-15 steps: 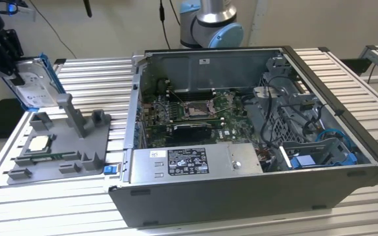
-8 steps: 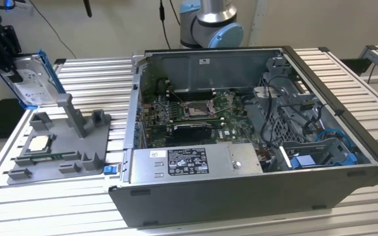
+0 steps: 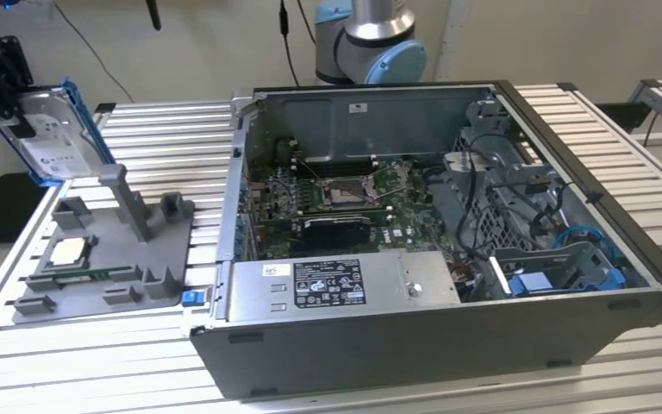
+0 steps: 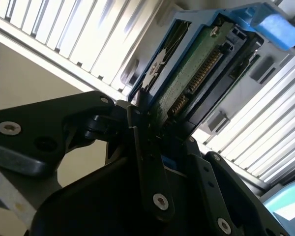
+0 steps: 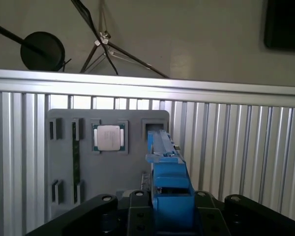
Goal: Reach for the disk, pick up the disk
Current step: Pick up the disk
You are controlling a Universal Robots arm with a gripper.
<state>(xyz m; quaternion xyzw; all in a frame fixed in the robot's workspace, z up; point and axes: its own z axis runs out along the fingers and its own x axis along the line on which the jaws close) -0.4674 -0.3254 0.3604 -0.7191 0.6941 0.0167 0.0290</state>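
Slatted aluminium worktop (image 3: 90, 366) carries one open grey metal computer case (image 3: 423, 345) and one grey plastic fixture tray (image 3: 135, 259), which holds one small square silver processor chip (image 3: 70, 251). At the exterior view's far left, the single black claw (image 3: 15, 116) is clenched on the one flat silver disk (image 3: 58, 142) framed by a blue bracket. The disk is held on edge above the worktop, apart from the tray.

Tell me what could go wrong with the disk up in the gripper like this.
1. The gripper clamps the disk at one end only, most of it hanging free, so it might slip or pivot.
2. It hangs above the grey fixture and its processor chip; a drop could hit them.
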